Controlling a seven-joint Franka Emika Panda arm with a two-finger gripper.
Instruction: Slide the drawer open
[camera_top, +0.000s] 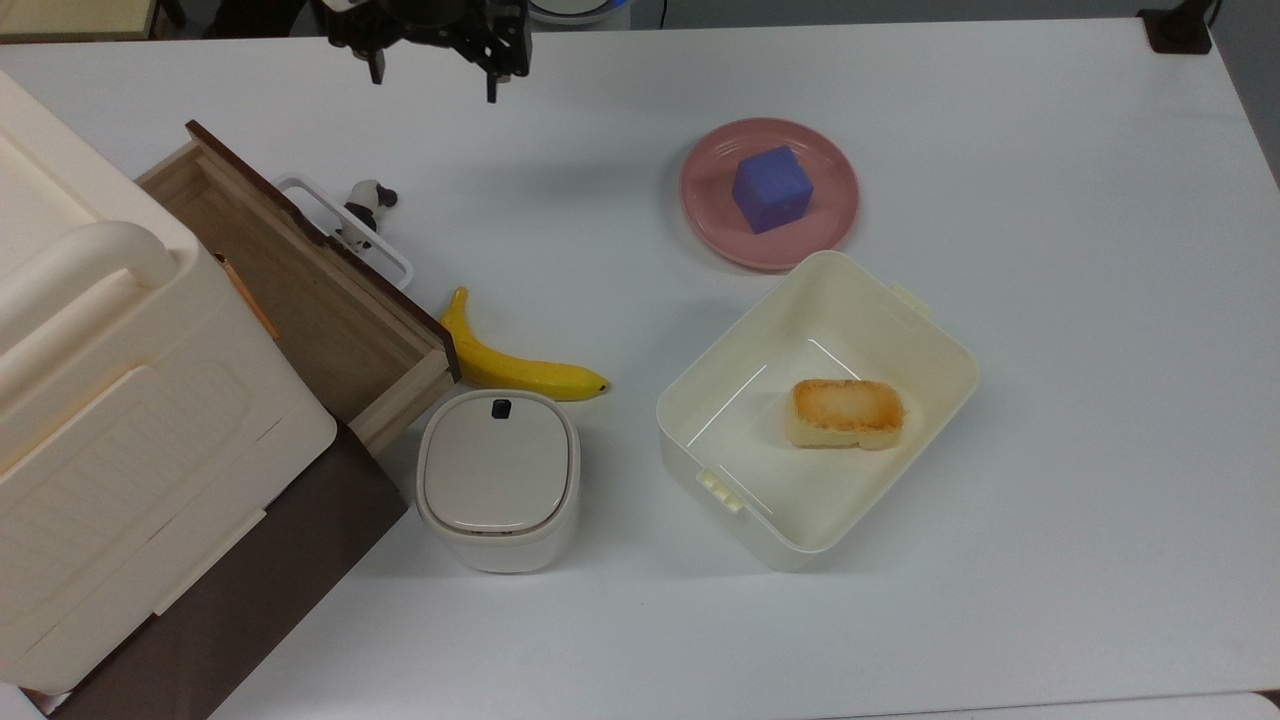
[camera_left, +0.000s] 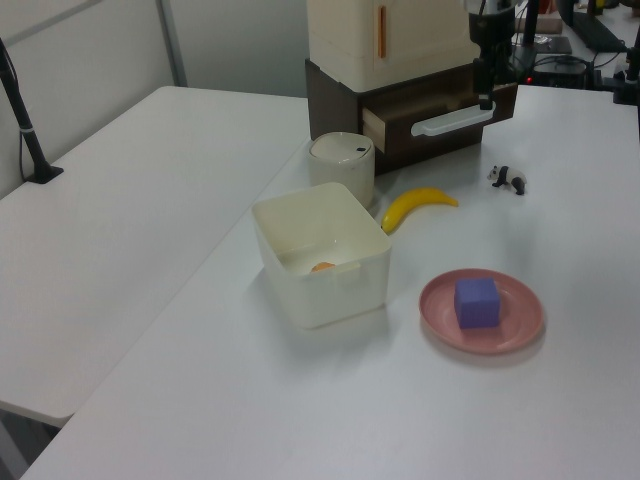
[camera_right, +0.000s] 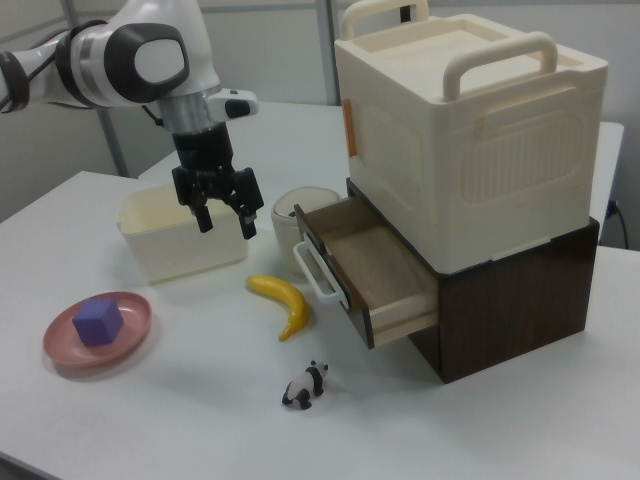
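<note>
Drawer (camera_right: 375, 272) stood pulled well out of the dark cabinet (camera_right: 510, 300), beneath the large cream box (camera_right: 465, 130), its wooden inside bare. Its white handle (camera_right: 322, 271) faced the banana (camera_right: 284, 301) just beside the drawer's front, and a panda figure (camera_right: 304, 385) stood near that front. The gripper (camera_right: 222, 218) hung above the table (camera_top: 1050, 400), apart from the drawer, fingers spread wide and holding nothing. Beyond the drawer sat a lidded bin (camera_top: 497, 478).

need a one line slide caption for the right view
Open claw hangs above the table, clear of the pulled-out drawer with its white loop handle; banana and toy panda lie nearby.
</note>
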